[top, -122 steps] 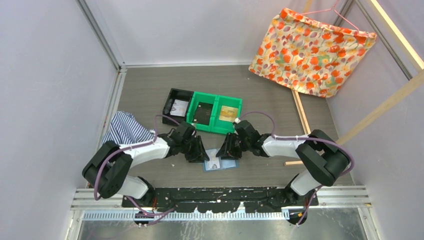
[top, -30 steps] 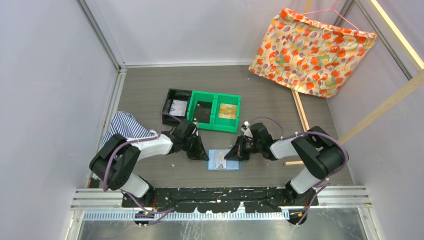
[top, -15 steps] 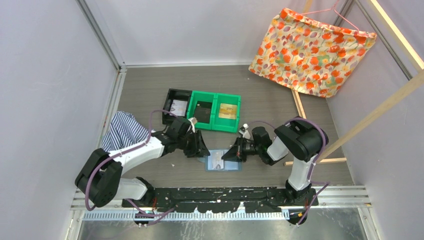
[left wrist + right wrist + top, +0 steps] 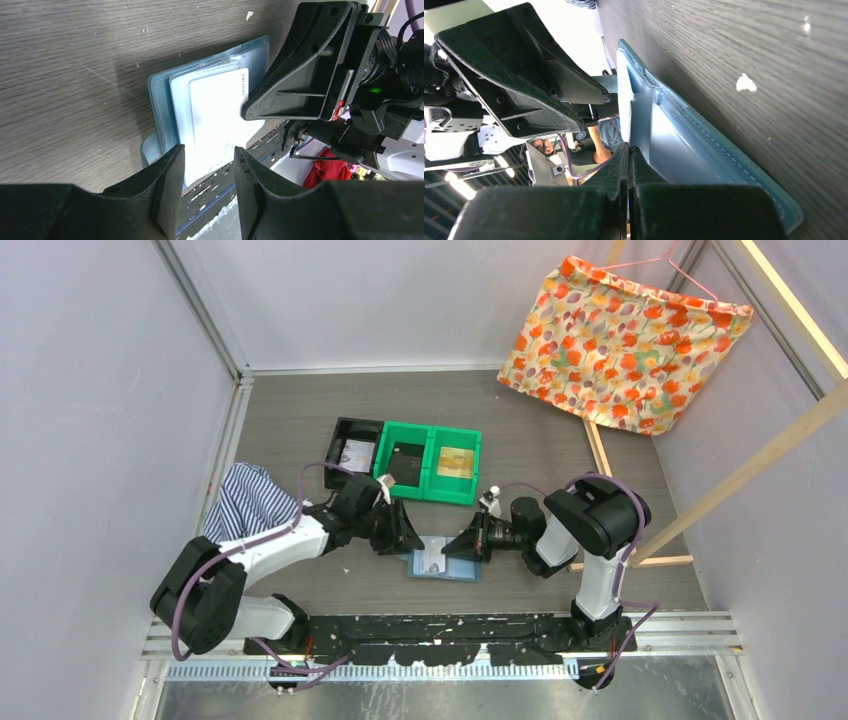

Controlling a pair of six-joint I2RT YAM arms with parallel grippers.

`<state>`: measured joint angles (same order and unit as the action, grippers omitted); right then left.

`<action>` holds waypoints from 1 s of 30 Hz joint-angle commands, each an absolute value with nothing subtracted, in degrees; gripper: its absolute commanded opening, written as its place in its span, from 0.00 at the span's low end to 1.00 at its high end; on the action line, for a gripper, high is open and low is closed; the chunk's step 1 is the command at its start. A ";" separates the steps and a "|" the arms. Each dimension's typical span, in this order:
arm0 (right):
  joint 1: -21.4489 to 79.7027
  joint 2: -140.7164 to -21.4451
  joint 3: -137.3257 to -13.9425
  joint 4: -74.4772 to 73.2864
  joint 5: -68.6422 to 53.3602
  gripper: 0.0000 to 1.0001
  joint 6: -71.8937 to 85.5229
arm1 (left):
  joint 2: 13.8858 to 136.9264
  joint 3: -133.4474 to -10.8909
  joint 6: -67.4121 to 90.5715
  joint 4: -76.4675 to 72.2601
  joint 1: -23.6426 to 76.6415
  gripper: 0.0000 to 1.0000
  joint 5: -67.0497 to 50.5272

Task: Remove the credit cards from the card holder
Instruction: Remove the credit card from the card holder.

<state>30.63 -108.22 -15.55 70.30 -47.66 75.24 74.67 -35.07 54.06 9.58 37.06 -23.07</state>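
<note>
- The card holder (image 4: 443, 562) lies open and flat on the table (image 4: 520, 430), with its pale blue inside facing up and a teal rim showing around it
- A whitish card (image 4: 220, 107) sits in a clear sleeve on the left half of the card holder, with a line of small dark print along one edge
- The left pincer (image 4: 206, 152) hovers low at the card holder's left edge; its jaws stand narrowly apart with nothing between them, and the whitish card shows through the gap
- The right pincer (image 4: 626, 160) sits at the card holder's right side, jaws pressed tight together, tip down against the pale inner sleeve; whether it nips any of that sleeve I cannot tell
- The two pincers face each other across the card holder, near one another but apart
- Beyond the card holder stands a green bin (image 4: 455, 495) with two compartments, a yellowish flat piece in the right one
- A black bin (image 4: 335, 445) stands against its left side with something whitish inside
- A striped cloth (image 4: 250, 502) lies well to the left of the card holder
- A floral cloth (image 4: 625, 340) hangs far beyond the card holder, to its right
</note>
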 commanded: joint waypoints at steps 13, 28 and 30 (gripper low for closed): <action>30.75 -107.48 -14.77 78.68 -48.74 0.01 77.21 | 77.36 -30.31 60.11 -4.46 36.88 0.39 -27.16; 30.68 -108.01 -14.46 79.33 -48.43 0.01 77.60 | 64.63 -34.32 55.12 11.14 38.50 0.42 -12.58; 30.69 -108.02 -14.43 79.34 -48.43 0.01 77.61 | 64.90 -33.94 54.48 9.01 38.45 0.43 -15.73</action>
